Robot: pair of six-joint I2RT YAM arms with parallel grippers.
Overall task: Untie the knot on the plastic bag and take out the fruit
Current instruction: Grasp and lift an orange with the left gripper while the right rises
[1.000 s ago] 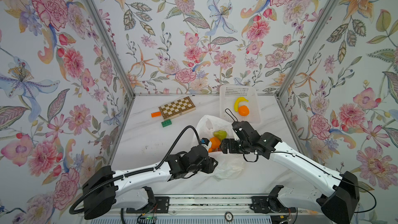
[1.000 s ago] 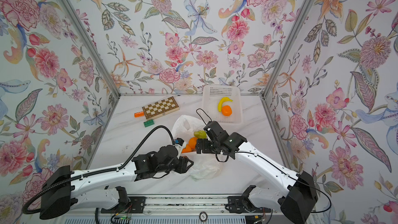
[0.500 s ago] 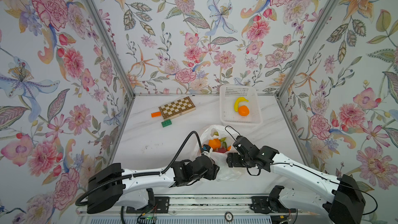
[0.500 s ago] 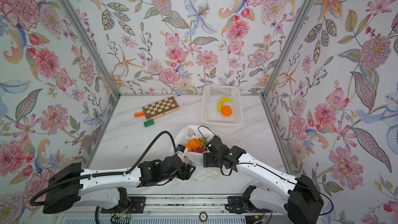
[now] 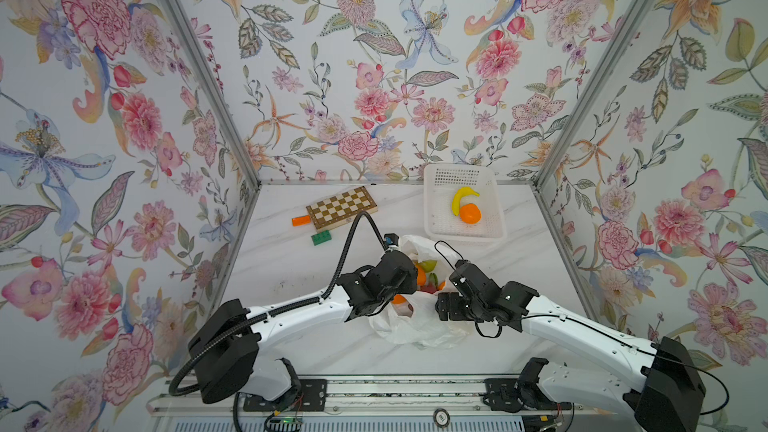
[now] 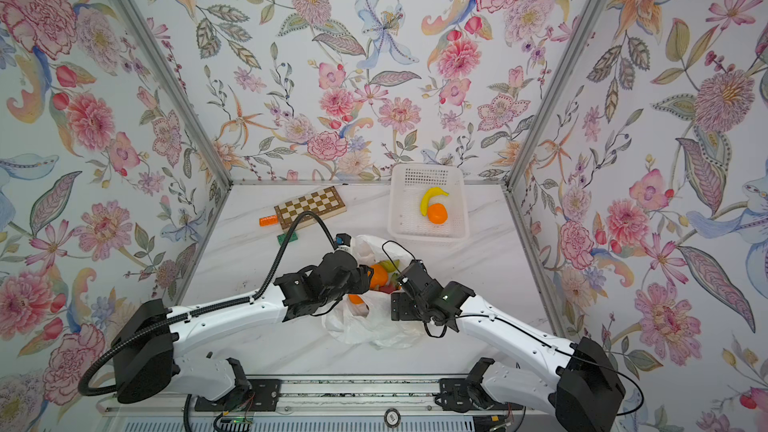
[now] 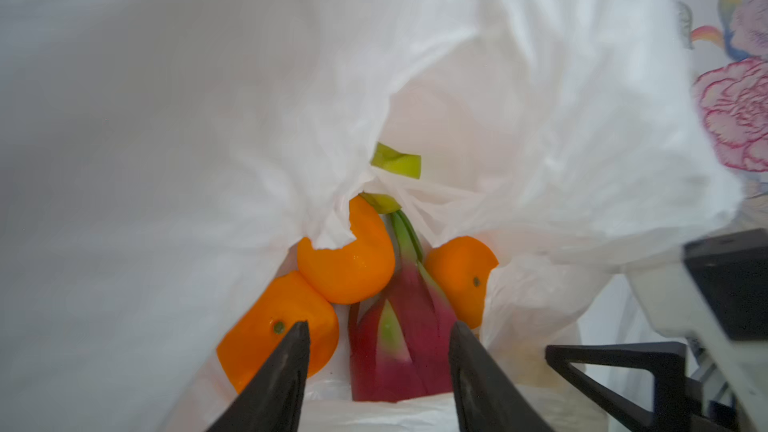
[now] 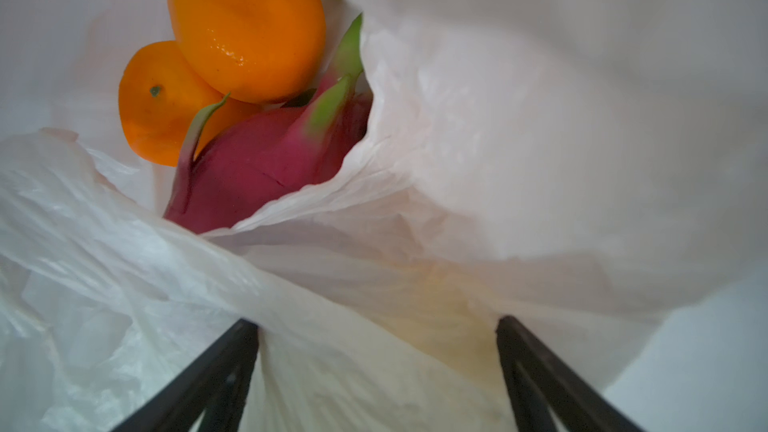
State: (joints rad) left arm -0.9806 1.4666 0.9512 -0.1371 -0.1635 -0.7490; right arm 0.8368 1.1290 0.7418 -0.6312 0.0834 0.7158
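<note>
Plastic bag (image 5: 415, 326) lower centre of desk (image 5: 291, 268), mouth open. Left hand (image 7: 378, 324) released, jaws straddling dragon fruit (image 7: 411, 297) inside: lining up a pick, probably. Right hand (image 8: 377, 322) released wide over bag film, likely spreading it.

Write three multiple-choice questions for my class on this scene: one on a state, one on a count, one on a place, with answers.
1. The plastic bag is: A knotted shut; B empty; C open.
2. Oranges showing inside it, left wrist view: A one; B three; C five.
3. The banana lies: A in the bag; B in the white basket; C beside the basket.
Answers: C, fruit shows through its mouth; B, three sit around the dragon fruit; B, the basket's walls surround it.
</note>
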